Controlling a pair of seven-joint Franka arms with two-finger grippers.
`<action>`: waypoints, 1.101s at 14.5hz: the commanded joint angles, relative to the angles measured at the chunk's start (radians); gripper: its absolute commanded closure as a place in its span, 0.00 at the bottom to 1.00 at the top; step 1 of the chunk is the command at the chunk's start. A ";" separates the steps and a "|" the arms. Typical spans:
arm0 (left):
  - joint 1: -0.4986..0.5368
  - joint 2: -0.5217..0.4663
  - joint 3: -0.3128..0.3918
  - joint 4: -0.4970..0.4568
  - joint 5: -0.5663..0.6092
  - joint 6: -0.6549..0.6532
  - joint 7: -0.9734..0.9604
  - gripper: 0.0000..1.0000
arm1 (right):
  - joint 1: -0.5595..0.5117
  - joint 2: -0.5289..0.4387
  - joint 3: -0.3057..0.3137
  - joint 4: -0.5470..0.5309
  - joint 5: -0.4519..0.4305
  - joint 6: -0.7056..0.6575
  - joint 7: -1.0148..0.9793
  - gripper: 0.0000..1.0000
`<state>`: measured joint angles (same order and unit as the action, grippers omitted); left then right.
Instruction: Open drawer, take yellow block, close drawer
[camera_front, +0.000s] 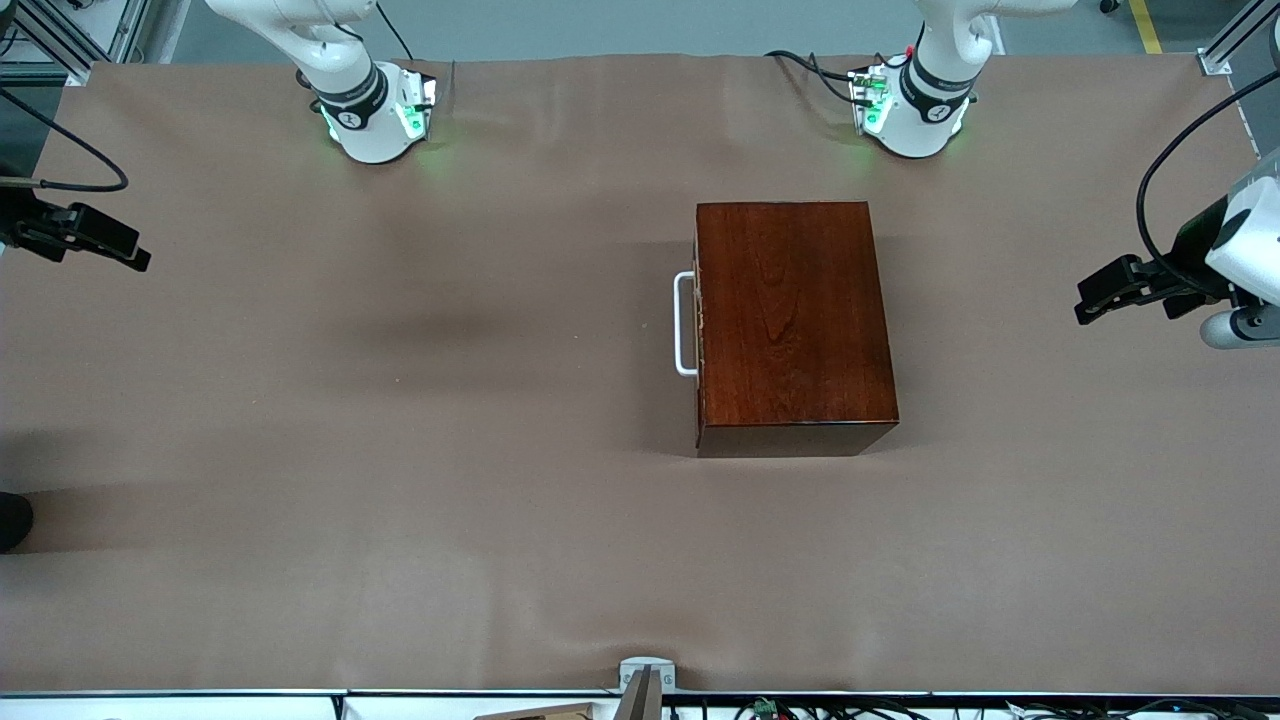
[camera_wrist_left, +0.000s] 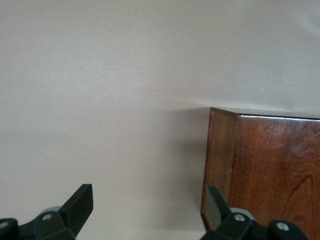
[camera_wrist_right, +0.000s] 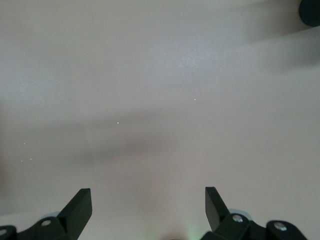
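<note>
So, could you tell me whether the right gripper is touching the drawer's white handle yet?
Apart. The front view shows the right gripper open at the table's edge, with bare table between it and the handle.
</note>
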<state>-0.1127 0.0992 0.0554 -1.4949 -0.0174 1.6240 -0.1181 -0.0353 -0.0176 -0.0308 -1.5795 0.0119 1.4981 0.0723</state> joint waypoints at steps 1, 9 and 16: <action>0.001 -0.018 0.001 -0.021 -0.006 -0.012 0.005 0.00 | -0.008 -0.016 0.011 0.001 -0.009 -0.015 -0.006 0.00; -0.021 -0.012 -0.008 -0.008 -0.006 -0.015 0.002 0.00 | -0.005 -0.016 0.012 0.003 -0.010 -0.010 -0.006 0.00; -0.119 0.028 -0.046 0.048 -0.004 -0.016 -0.027 0.00 | -0.006 -0.015 0.011 0.003 -0.009 -0.009 -0.006 0.00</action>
<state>-0.2005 0.1113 0.0094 -1.4776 -0.0175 1.6174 -0.1257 -0.0349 -0.0176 -0.0254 -1.5786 0.0119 1.4981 0.0719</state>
